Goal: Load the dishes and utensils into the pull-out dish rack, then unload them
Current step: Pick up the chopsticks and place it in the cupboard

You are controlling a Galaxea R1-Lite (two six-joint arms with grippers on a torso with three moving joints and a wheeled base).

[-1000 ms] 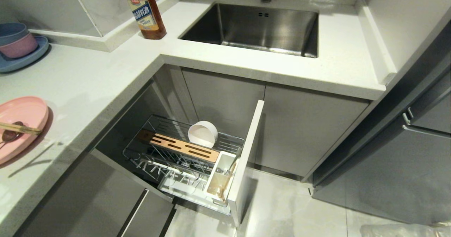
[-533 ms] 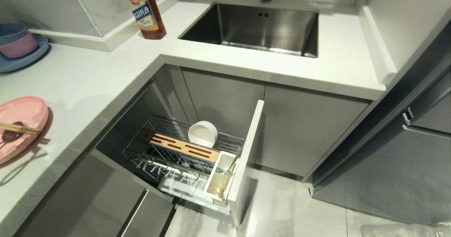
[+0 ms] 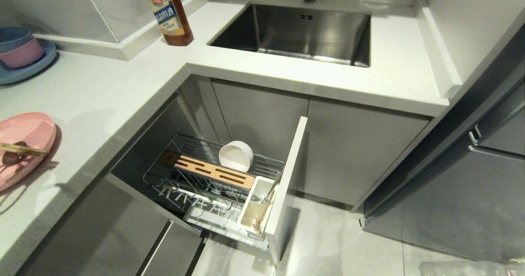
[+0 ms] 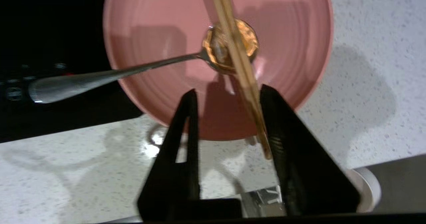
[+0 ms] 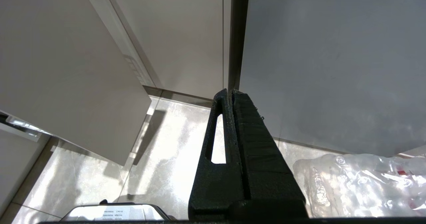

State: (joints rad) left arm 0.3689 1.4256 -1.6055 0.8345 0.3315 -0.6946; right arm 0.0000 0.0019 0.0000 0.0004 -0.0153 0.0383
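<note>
On head view I'm seeing the cream-white round bowl [image 3: 236, 156] sitting in the chrome wire pull-out dish rack [image 3: 213, 181]. On left wrist, my left gripper [image 4: 228, 96] is hanging part-open, empty, light-wood chopsticks [image 4: 238, 64] crossing between its fingers, over the metal spoon [image 4: 133, 71] on the flat pink plate [image 4: 283, 44]. On right wrist, my right gripper [image 5: 230, 96] is sitting closed, empty.

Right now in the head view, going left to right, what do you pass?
pink plate → sauce bottle → cream-white bowl in the pull-out dish rack → sink
</note>
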